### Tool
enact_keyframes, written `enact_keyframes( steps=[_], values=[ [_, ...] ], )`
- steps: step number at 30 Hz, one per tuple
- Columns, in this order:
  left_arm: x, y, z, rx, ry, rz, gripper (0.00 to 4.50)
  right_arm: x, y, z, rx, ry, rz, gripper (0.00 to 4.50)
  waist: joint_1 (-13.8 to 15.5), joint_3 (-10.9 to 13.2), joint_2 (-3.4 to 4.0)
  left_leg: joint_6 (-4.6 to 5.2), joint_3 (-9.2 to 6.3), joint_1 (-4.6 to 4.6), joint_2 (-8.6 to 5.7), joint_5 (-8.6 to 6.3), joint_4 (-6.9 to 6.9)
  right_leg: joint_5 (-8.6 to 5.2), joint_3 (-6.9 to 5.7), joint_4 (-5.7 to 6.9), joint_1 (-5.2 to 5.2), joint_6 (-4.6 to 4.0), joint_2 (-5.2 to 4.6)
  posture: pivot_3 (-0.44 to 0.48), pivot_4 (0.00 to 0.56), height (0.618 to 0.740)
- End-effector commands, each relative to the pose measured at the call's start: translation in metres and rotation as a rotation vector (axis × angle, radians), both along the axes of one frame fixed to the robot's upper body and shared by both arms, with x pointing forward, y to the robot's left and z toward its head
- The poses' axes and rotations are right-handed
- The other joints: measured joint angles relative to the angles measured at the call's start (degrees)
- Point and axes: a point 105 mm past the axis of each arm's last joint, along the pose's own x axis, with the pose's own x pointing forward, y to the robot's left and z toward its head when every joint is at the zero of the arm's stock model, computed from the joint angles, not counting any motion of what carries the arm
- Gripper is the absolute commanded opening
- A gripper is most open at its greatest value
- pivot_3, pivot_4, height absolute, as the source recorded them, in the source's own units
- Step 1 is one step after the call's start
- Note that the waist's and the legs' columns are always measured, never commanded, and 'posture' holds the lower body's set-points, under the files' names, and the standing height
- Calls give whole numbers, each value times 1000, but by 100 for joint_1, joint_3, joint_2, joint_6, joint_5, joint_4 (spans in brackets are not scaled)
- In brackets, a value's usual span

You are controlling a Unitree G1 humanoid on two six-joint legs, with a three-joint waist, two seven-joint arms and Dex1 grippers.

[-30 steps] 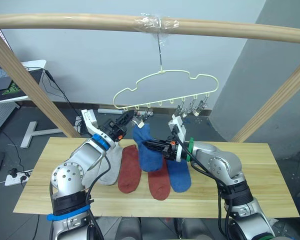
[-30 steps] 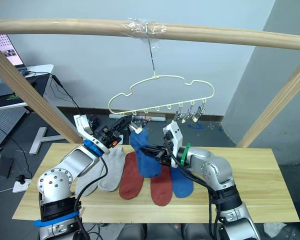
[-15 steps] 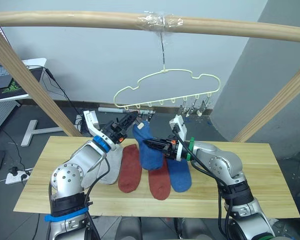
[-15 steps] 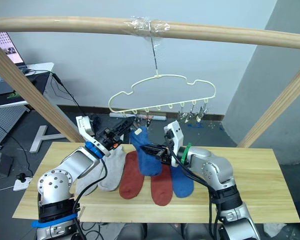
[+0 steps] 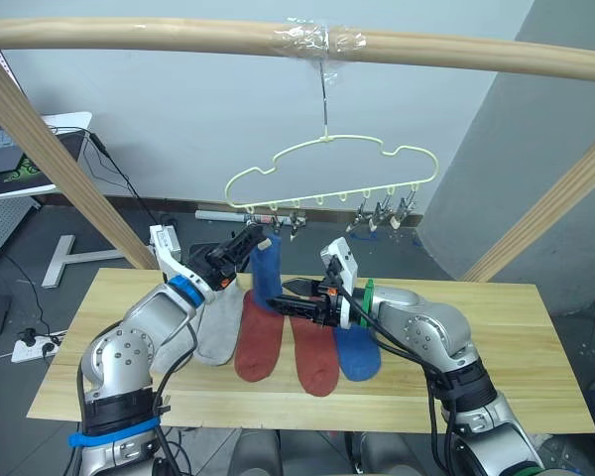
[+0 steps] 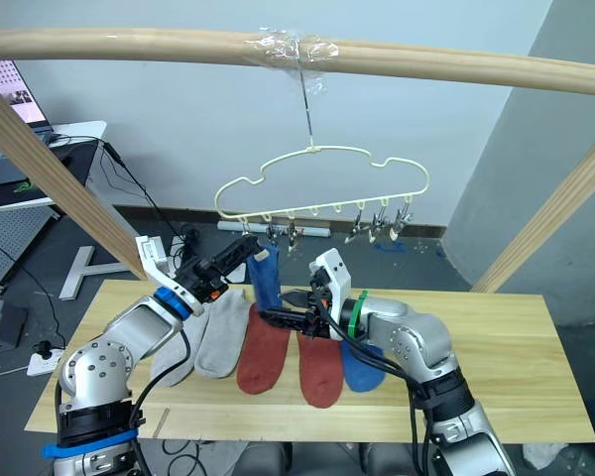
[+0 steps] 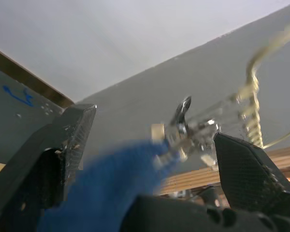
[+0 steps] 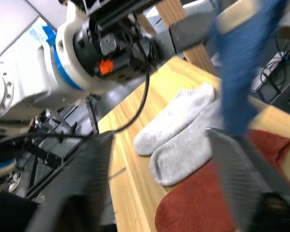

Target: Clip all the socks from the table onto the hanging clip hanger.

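A blue sock is hung from the clip hanger for drying, both claws apart, five socks left on the surface.

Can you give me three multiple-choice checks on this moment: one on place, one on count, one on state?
1. Where is the hanging blue sock?
A. Flat on the table
B. Below the hanger's leftmost clips
C. Draped over the rail

2. How many red socks lie on the table?
A. One
B. Two
C. Four

3. What state is the right hand in?
A. Open
B. Shut on a grey sock
C. Shut on the hanger

Key: 1 B, it hangs upright under those clips; 2 B, two lie side by side; 3 A, the right wrist view shows its fingers spread apart.
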Motion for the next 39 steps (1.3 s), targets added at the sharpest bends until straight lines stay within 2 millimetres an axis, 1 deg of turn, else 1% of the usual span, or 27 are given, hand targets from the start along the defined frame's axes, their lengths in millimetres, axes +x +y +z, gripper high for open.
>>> enact_keyframes(
  steps=[1,2,3,5,6,8,9,10,12,15,16,20,25,28,30,33,39],
  values=[
    [-6,6,6,111,-77,23,4500,-2,-14,-10,-73,-80,4,4422,34,0,0,-2,1,-6,0,1,-1,6,0,-1,-7,-10,-1,158,175,740],
    [-9,8,5,137,-84,26,4500,-1,-20,-14,-96,-91,-9,4422,43,0,0,-3,2,-8,0,2,-1,6,0,-1,-8,-10,-1,154,169,740],
    [-15,4,1,267,-118,-5,4500,3,-31,-18,-130,-121,-39,4422,45,0,0,-3,2,-11,1,1,-2,6,-1,-2,-12,-11,-2,154,169,740],
    [-24,-7,-8,440,-161,-65,4500,9,-45,-19,-164,-169,-93,4422,64,2,2,-9,3,-12,1,2,-6,6,1,-4,-14,-12,-2,154,169,740],
    [-26,-11,-12,489,-174,-82,4500,12,-50,-18,-173,-188,-117,4422,86,3,5,-9,4,-13,1,2,-6,5,0,-2,-17,-13,-2,154,169,740],
    [-24,-26,-10,545,-249,-84,4500,15,-59,-12,-159,-207,-148,4422,104,6,9,-6,7,-12,0,0,-6,5,3,-3,-17,-15,-2,154,169,740],
    [-20,-36,-6,560,-306,-66,4500,16,-65,-7,-150,-223,-166,4422,110,7,8,-7,8,-13,0,1,-4,5,2,-3,-16,-15,-2,147,168,740],
    [-17,-46,-2,558,-353,-55,4313,15,-69,-2,-152,-244,-169,4476,121,9,11,-7,7,-14,0,2,-1,4,2,-3,-14,-14,-2,147,168,740],
    [-12,-59,2,569,-416,-40,3910,14,-74,5,-150,-269,-177,4500,144,10,12,-8,8,-21,-3,2,10,4,3,-4,-14,-12,-3,136,167,740],
    [-1,-78,1,582,-456,-18,3038,12,-82,19,-138,-293,-202,4500,124,10,12,-6,9,-25,-4,3,22,11,8,-3,-12,-5,-3,127,164,740],
    [3,-80,2,588,-467,4,2718,12,-85,22,-138,-303,-211,4500,118,10,12,-5,9,-24,-5,3,22,13,8,-3,-11,-3,-3,117,162,740],
    [15,-81,1,657,-501,63,2718,12,-90,33,-128,-323,-242,4500,73,10,12,-3,7,-23,-3,3,22,14,8,1,-12,-4,-1,103,159,740],
    [34,-72,2,696,-505,165,2718,8,-91,51,-94,-353,-277,4500,91,9,12,-3,3,-27,-4,3,21,14,3,3,-12,-4,-2,76,151,740],
    [38,-71,1,702,-504,174,2718,8,-91,52,-93,-352,-282,4500,89,9,12,-3,4,-28,-6,3,23,16,4,3,-12,-2,-4,71,150,740],
    [45,-69,4,697,-507,197,2718,8,-91,53,-97,-356,-289,4500,87,9,12,-3,4,-28,-6,3,25,17,2,6,-11,-2,-4,64,146,740],
    [53,-74,12,688,-542,213,2718,9,-92,54,-97,-361,-298,4500,85,9,12,-3,2,-28,-6,4,29,19,0,9,-11,1,-3,63,145,740],
    [60,-77,22,671,-582,244,2718,11,-92,57,-97,-367,-303,4500,85,8,12,-3,2,-28,-6,5,31,22,1,9,-9,5,-3,60,149,740]
  ],
)
